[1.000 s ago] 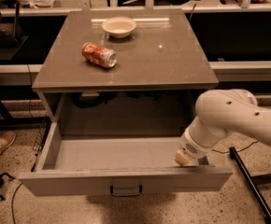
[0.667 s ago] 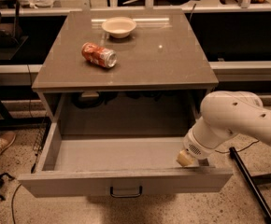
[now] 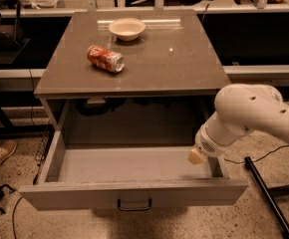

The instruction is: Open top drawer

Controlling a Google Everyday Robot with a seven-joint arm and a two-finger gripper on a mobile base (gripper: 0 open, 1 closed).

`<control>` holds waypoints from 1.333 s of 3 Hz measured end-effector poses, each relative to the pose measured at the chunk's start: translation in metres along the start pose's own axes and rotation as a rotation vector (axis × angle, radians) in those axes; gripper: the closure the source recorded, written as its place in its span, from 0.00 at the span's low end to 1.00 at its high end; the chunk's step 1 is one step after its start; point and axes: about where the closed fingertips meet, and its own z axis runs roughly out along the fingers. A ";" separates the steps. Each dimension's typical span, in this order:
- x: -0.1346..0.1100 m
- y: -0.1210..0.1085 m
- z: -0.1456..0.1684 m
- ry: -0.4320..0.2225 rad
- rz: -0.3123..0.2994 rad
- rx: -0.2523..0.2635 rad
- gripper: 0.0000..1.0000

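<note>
Now | wide grey top drawer (image 3: 74, 197) open, black bar handle (image 3: 134, 204) | gripper (image 3: 197, 156) at its right inner wall, grip unclear | red can (image 3: 105, 59): lettering unreadable

Top drawer (image 3: 79, 199): stood open, drawn far out toward the camera. Grey throughout. Front panel was wide and low and ran level across the lower part of the view, both ends reaching slightly past the box's side walls. Small black bar handle (image 3: 134, 204) sat horizontal at the lower middle of the front. Box was deep; left wall, right wall and flat grey floor all showed. The back of the box lay in shadow, and I could not tell where it ended. Drawer sat level, not skewed. My gripper (image 3: 197, 156) hung inside the box, low on its right side, just beside the right wall. I could not tell whether it touched wall or floor.
</note>
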 end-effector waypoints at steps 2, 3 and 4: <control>-0.004 -0.037 -0.045 -0.046 0.010 0.078 0.84; 0.002 -0.052 -0.069 -0.089 0.036 0.109 0.61; 0.001 -0.065 -0.092 -0.132 0.024 0.125 0.37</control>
